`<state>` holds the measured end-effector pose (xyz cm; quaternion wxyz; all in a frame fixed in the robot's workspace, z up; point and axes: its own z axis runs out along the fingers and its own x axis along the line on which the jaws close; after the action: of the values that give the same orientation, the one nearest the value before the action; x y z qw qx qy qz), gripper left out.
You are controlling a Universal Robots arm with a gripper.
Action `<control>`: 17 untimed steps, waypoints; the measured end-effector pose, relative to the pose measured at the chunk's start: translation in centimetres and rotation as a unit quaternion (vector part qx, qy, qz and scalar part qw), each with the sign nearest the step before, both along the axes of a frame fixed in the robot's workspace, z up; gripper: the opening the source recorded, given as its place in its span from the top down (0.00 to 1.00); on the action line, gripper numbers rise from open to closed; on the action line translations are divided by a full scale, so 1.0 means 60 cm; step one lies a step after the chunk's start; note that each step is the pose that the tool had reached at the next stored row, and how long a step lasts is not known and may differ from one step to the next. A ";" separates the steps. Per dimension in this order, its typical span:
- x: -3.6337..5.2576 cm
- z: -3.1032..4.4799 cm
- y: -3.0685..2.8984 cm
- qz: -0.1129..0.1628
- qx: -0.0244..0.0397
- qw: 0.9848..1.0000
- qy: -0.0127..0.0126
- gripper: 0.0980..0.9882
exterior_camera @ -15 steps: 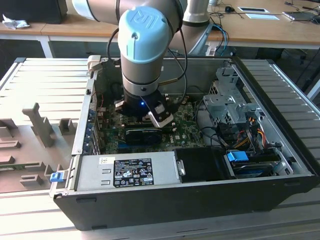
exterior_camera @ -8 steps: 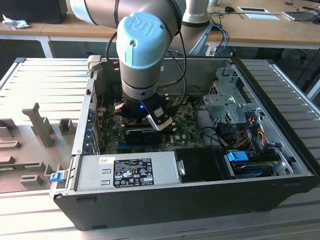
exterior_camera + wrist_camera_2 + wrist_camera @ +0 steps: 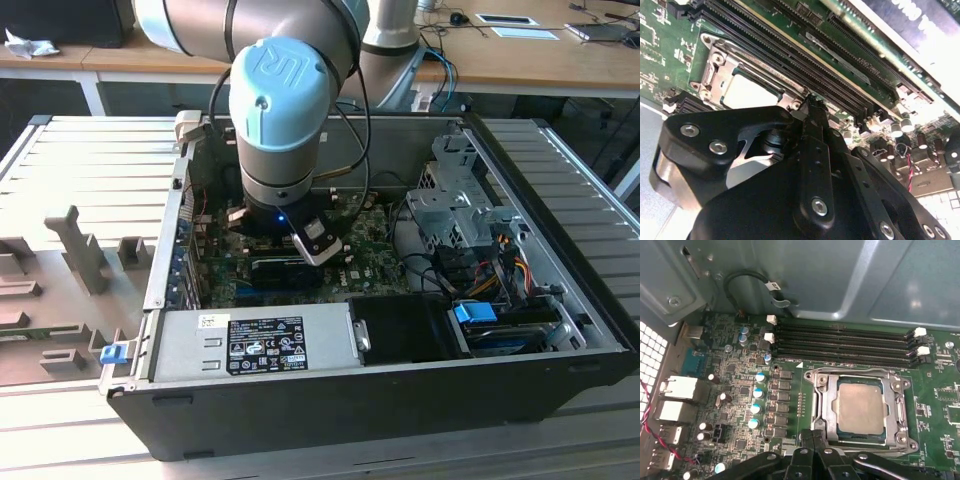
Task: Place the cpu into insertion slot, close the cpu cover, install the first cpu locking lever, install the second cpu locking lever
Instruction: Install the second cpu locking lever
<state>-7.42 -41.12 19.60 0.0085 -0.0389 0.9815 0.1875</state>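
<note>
Silvery square cpu (image 3: 860, 409) under metal cpu cover (image 3: 823, 399)

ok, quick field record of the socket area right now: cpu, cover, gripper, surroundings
cpu: seated in the insertion slot, silvery face up
cpu cover: down over the chip, its window framing the chip
gripper: fingers together at the socket's edge, holding nothing visible
surroundings: four memory slots beside the socket, inside an open computer case

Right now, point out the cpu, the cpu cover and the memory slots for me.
cpu (image 3: 860, 407): first wrist view, middle of its silvery face.
cpu cover (image 3: 826, 405): first wrist view, frame's side bar beside the chip.
memory slots (image 3: 845, 340): first wrist view, middle of the long black rows.
</note>
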 end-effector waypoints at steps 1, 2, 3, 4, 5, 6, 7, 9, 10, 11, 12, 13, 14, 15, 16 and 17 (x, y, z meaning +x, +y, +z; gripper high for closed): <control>0.000 -0.002 0.0001 0.000 0.002 1.000 0.000 0.99; 0.000 -0.003 0.0001 0.000 0.003 1.000 0.000 0.99; 0.000 -0.004 0.0001 0.000 0.004 1.000 0.000 0.99; 0.000 -0.005 0.0001 0.000 0.005 1.000 0.000 0.99; -0.001 -0.007 0.0001 0.000 0.006 1.000 0.000 0.99; -0.001 -0.009 0.0003 0.000 0.007 1.000 0.000 0.99; -0.002 -0.010 0.0002 0.000 0.007 1.000 0.000 0.99; -0.003 -0.009 0.0001 0.000 0.007 1.000 0.000 0.99; -0.003 -0.006 0.0001 0.000 0.007 1.000 0.000 0.99; -0.003 -0.003 0.0002 0.000 0.008 1.000 0.000 0.99; -0.003 -0.001 0.0002 0.000 0.008 1.000 0.000 0.99; -0.003 0.001 0.0002 0.000 0.008 1.000 0.000 0.99; -0.003 0.003 0.0002 0.000 0.008 1.000 0.000 0.99; -0.003 0.004 0.0003 0.000 0.008 1.000 0.000 0.99; -0.003 0.005 0.0002 0.000 0.007 1.000 0.000 0.99; -0.003 0.007 0.0002 0.000 0.007 1.000 0.000 0.99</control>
<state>-7.57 -41.11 20.02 0.0089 -0.0388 0.9800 0.1948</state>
